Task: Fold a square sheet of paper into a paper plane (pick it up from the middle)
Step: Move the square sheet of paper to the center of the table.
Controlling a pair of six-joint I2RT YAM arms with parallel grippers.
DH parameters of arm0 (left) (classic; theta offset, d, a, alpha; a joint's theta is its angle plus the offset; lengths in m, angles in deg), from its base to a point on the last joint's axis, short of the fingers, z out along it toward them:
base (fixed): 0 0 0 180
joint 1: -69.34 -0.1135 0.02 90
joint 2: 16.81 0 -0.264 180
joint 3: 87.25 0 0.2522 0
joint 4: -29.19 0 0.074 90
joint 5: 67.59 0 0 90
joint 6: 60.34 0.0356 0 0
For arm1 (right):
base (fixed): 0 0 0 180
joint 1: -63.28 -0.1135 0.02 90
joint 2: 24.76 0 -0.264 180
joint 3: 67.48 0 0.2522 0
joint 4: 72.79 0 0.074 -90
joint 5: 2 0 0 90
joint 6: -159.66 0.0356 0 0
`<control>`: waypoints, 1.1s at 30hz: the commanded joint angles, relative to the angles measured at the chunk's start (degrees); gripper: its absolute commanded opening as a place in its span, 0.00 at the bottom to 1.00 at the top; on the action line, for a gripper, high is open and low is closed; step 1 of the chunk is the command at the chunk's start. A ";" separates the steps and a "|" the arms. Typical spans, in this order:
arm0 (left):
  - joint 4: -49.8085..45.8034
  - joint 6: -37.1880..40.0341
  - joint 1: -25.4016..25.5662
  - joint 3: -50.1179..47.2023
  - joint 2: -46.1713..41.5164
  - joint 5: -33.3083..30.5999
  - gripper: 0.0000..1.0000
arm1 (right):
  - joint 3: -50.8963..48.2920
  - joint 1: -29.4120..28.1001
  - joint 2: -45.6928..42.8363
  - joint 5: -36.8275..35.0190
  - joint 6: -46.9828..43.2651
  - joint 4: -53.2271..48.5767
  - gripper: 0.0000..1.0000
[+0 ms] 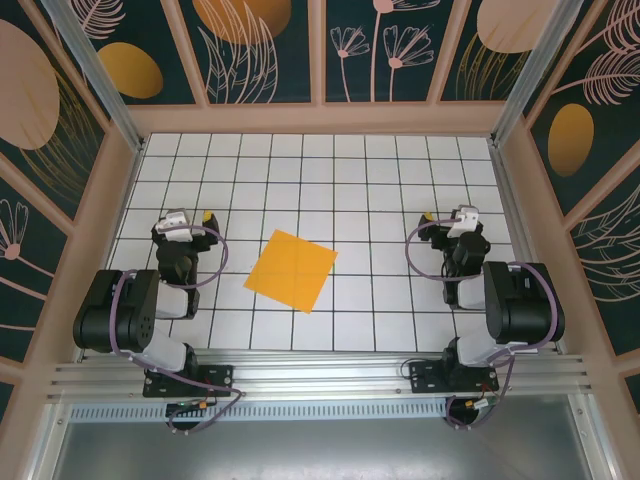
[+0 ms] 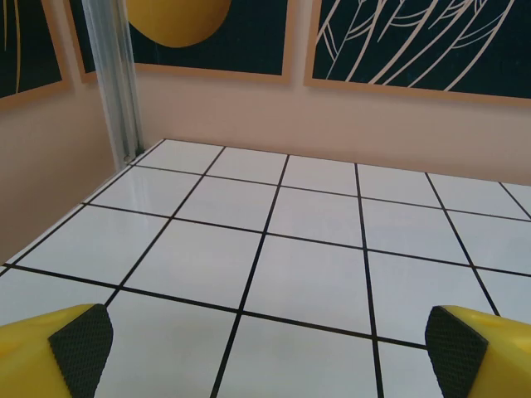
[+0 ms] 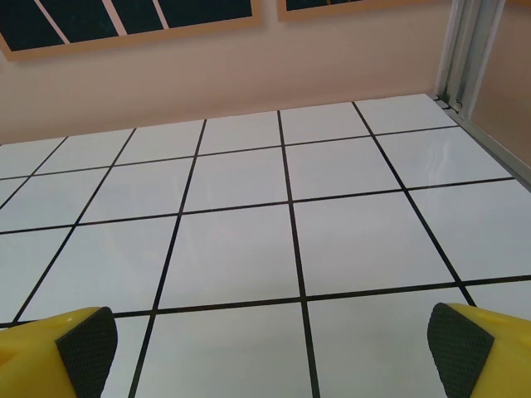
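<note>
top external: the square sheet of paper [image 1: 291, 271] lay flat & unfolded on the white grid table [image 1: 400, 180], turned diamond-wise, roughly mid-table btwn the two arms & a bit nearer the left one. left gripper [image 1: 190, 218] sat low over the tiles near the sheet's left corner, not touching it. right gripper [image 1: 447, 216] sat well off to the sheet's right, also apart from it. both pointed toward the back wall [image 1: 320, 118]. jaw spread was hard to judge from up here

left wrist: left gripper [image 2: 265, 352] stood wide, its yellow fingers w/ black pads [image 2: 81, 348] out at the bottom corners, bare tiles btwn them. a metal post [image 2: 116, 79] rose at the table's far left corner

right wrist: right gripper [image 3: 265, 348] was likewise wide, pads [image 3: 87, 344] far apart, gripping nothing. white tiles w/ black lines ran up to the pink wall, w/ another metal post [image 3: 465, 50] at the far right corner
</note>
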 commanded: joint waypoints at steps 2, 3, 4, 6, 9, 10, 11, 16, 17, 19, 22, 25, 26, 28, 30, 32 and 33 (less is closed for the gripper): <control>1.34 0.88 -0.36 0.34 0.23 0.76 0.99 | -0.08 0.44 0.27 0.79 0.49 2.13 0.99; 1.34 0.86 -0.36 0.38 0.22 0.70 0.98 | -0.08 0.44 0.27 0.79 0.55 2.15 0.99; 1.34 0.88 -0.36 0.41 0.21 0.76 0.99 | -0.11 0.44 0.26 0.79 0.53 2.11 0.99; 1.25 0.88 -0.36 0.40 0.26 0.82 0.98 | -0.03 0.41 0.32 0.79 0.56 2.23 0.99; 1.34 0.88 -0.36 0.40 0.15 0.76 0.99 | -0.09 0.44 0.31 0.79 0.55 2.13 0.99; 1.34 0.87 -0.36 0.36 0.15 0.76 0.99 | -0.08 0.44 0.31 0.79 0.54 2.18 0.99; 1.34 0.88 -0.36 0.38 0.20 0.77 0.98 | -0.02 0.44 0.28 0.79 0.54 2.14 0.99; 1.34 0.88 -0.35 0.37 0.22 0.76 0.98 | -0.03 0.44 0.24 0.79 0.56 2.11 0.99; 1.25 0.88 -0.36 0.40 0.22 0.76 0.98 | -0.08 0.44 0.31 0.79 0.52 2.15 0.99; 1.16 0.88 -0.36 0.49 0.21 0.76 0.99 | -0.08 0.43 0.32 0.79 0.49 2.13 0.99; 1.09 0.89 -0.36 0.53 0.29 0.72 0.99 | 0.00 0.44 0.25 0.79 0.51 2.08 0.99; 1.37 0.88 -0.36 0.34 0.13 0.76 0.98 | -0.10 0.44 0.25 0.74 0.47 2.15 0.99; 2.23 0.62 -0.36 -0.05 0.20 -0.03 0.98 | -0.07 0.37 0.16 0.64 0.40 2.38 0.99; 6.57 -0.53 -0.36 -2.27 -0.07 -2.90 0.99 | 1.82 -0.76 -2.33 -0.69 -0.49 -3.35 0.99; 11.43 -0.80 -0.36 -5.35 -1.25 -3.89 0.99 | 6.50 -2.23 -6.52 -2.16 -1.11 -15.10 0.99; 11.43 -1.41 -0.36 -7.42 -5.15 -6.01 0.98 | 11.85 -3.80 -10.54 -5.63 2.20 -27.09 0.99; 9.81 -1.96 -0.36 -7.79 -7.61 -7.41 0.99 | 14.17 -4.24 -11.89 -6.28 4.86 -32.44 0.99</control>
